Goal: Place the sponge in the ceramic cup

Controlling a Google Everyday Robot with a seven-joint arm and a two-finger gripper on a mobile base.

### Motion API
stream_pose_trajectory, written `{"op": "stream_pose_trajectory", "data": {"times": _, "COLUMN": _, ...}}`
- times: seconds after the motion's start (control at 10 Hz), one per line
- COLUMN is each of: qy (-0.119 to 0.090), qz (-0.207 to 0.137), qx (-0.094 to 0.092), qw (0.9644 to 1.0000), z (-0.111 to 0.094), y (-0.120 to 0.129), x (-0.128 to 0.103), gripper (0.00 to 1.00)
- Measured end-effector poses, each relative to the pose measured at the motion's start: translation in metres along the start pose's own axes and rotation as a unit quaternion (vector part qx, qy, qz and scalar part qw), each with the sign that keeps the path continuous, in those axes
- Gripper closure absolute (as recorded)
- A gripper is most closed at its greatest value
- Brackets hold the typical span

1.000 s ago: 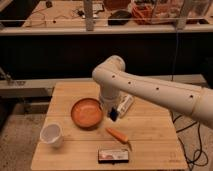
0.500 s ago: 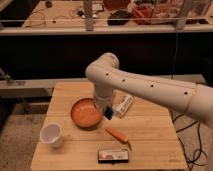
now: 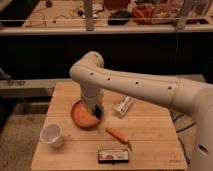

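The white ceramic cup (image 3: 52, 135) stands upright near the front left corner of the wooden table (image 3: 155, 130). My gripper (image 3: 97, 111) hangs from the white arm over the right part of the orange bowl (image 3: 81, 115). It is shut on the deep-blue sponge (image 3: 98, 111), which shows below the wrist. Sponge and gripper sit to the right of the cup and farther back, about a bowl's width away.
An orange carrot (image 3: 118, 134) lies in front of the bowl. A flat dark box (image 3: 113, 155) rests near the front edge. A white packet (image 3: 123, 106) lies behind the arm's right side. A railing and cluttered shelf run behind the table.
The arm has swung left, carrying the sponge from beside the white packet to above the orange bowl, closer to the cup.
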State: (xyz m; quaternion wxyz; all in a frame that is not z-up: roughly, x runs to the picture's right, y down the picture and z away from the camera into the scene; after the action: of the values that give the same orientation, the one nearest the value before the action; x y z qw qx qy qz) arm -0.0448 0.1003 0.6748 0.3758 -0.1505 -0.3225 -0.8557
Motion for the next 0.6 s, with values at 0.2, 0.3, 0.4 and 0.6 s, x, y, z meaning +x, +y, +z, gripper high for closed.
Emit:
{"op": "stream_pose_trajectory", "data": {"times": 0.2, "qy": 0.001, "qz": -0.017, "qx": -0.006, "qw": 0.9998, "z": -0.001, "y": -0.015, "x": 0.012, "gripper": 0.99}}
{"op": "stream_pose_trajectory", "data": {"times": 0.3, "qy": 0.003, "qz": -0.026, "qx": -0.010, "qw": 0.9996, "z": -0.002, "y": -0.025, "x": 0.020, "gripper": 0.99}}
{"op": "stream_pose_trajectory", "data": {"times": 0.4, "qy": 0.003, "qz": -0.030, "qx": -0.011, "qw": 0.9995, "z": -0.003, "y": -0.030, "x": 0.023, "gripper": 0.99}}
{"op": "stream_pose_trajectory", "data": {"times": 0.6, "qy": 0.004, "qz": -0.039, "qx": -0.016, "qw": 0.9991, "z": -0.005, "y": -0.036, "x": 0.027, "gripper": 0.99}}
